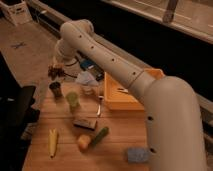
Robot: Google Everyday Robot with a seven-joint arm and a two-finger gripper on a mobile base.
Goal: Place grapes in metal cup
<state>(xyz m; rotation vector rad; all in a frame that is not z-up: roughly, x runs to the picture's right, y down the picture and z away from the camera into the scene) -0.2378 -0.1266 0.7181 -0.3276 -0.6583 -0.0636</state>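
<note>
The grapes (54,73) are a small dark bumpy cluster hanging at the end of my white arm, off the table's far left corner. My gripper (58,70) is shut on them, and the bunch partly hides it. The metal cup (56,90), small, dark and tapered, stands upright on the wooden table just below and slightly nearer than the grapes. The grapes are above the cup's rim and apart from it.
A translucent green cup (73,100) stands right of the metal cup. A yellow bin (116,101) sits at the back right. On the wooden table (115,145) lie a small box (85,123), an orange fruit (83,142), a green vegetable (99,135), a yellow item (52,142) and a blue sponge (137,155).
</note>
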